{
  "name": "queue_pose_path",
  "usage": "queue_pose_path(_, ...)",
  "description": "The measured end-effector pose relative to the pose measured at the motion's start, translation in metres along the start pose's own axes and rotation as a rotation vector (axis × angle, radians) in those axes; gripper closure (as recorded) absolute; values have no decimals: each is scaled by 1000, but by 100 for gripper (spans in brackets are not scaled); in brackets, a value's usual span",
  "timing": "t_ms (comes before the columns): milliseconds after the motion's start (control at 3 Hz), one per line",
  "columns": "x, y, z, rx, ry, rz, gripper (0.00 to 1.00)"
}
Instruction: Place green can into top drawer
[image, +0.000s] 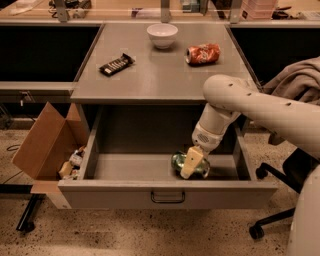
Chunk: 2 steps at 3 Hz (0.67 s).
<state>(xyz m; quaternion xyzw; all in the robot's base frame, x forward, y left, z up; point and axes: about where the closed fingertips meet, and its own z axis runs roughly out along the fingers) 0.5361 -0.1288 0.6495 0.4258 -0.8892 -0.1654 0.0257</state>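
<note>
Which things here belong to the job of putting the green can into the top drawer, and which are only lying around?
For the job: small dented green and silver can, in the open drawer; wide grey metal top drawer; gripper, inside the drawer at the can.
Lying about: white bowl, dented orange-red can and dark wrapped bar on the grey tabletop; brown cardboard box beside the drawer.

Two drink cans, one green can in the one open top drawer at the one gripper and one orange-red can on the surface, plus one white bowl, one dark snack bar, one cardboard box and one office chair.
</note>
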Motion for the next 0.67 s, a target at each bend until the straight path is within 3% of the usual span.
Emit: queue_pose_path(667, 12, 0, -70, 109, -161, -41, 0)
